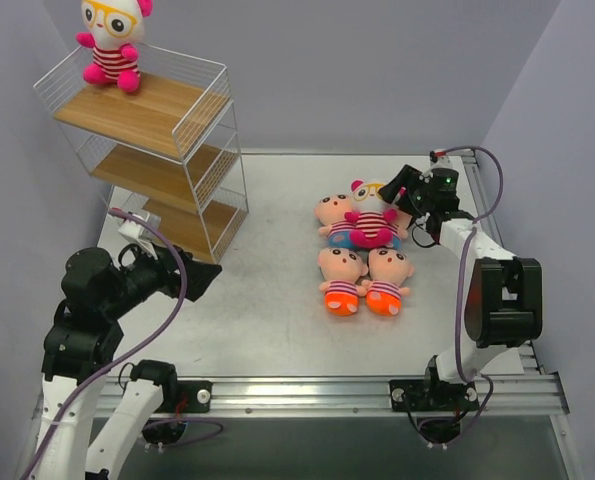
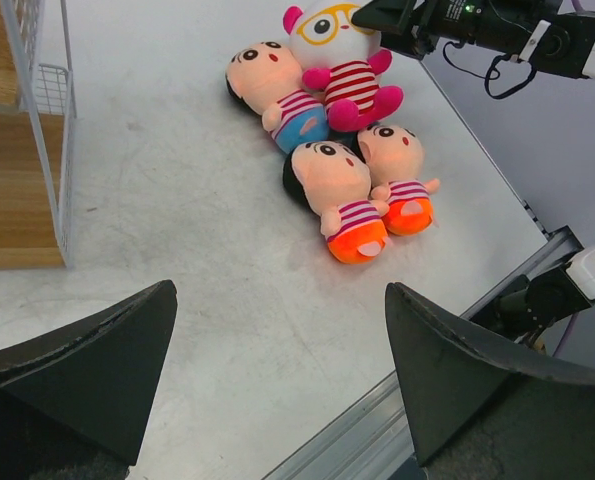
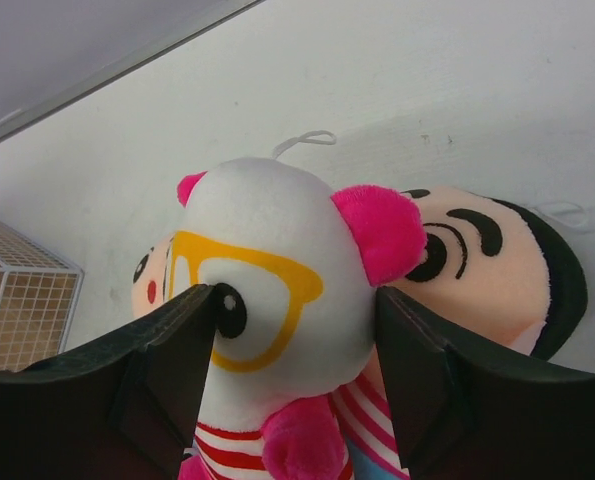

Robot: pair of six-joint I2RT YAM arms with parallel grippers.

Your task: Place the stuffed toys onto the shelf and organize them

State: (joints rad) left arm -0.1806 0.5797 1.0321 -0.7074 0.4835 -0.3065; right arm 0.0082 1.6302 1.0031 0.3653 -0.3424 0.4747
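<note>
Top: one white-headed toy point(image 1: 111, 45) sits on shelf point(image 1: 142, 150) top tier. The pile of toys point(image 1: 342, 268) lies on the table point(image 1: 267, 330), well right of shelf.
Left wrist: left gripper point(image 2: 277, 370) near shelf front, fingers wide, empty.
Right wrist: right gripper point(image 3: 292, 330) fingers pressed on both sides of the glasses toy point(image 3: 277, 250) head, in the pile.

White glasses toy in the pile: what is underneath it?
A peach doll in blue bottoms and a second peach doll, only part of it showing. Anything else beneath is covered.
</note>
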